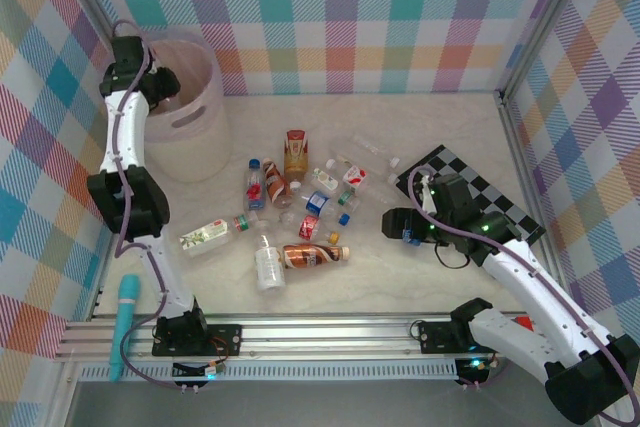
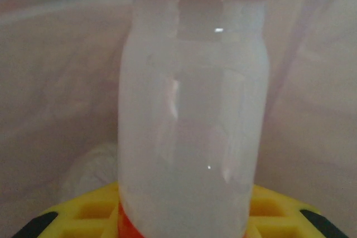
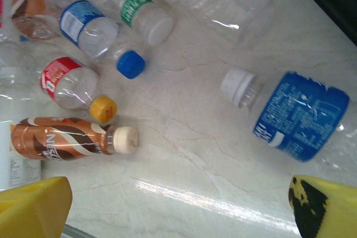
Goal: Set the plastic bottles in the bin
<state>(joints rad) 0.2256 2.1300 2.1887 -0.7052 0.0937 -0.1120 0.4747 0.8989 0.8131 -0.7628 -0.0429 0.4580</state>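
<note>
Enclosure seen from above. Back wall point(image 1: 380, 17) at 12 o'clock, left wall point(image 1: 40, 147) at 9 o'clock and right wall point(image 1: 590, 127) at 3 o'clock: panels in a pastel plaid of teal, pink, orange and purple on white. A metal frame bar point(image 1: 514, 142) runs along the foot of the right wall. Tabletop point(image 1: 400, 282): pale cream, marble-veined, glossy; in the right wrist view a bright streak of reflected light point(image 3: 212, 202) crosses it. Black-and-white checkerboard panel point(image 1: 505, 197) at 3 o'clock. Aluminium rail point(image 1: 330, 332) at 6 o'clock; teal rod point(image 1: 125, 327) at 7 o'clock.
</note>
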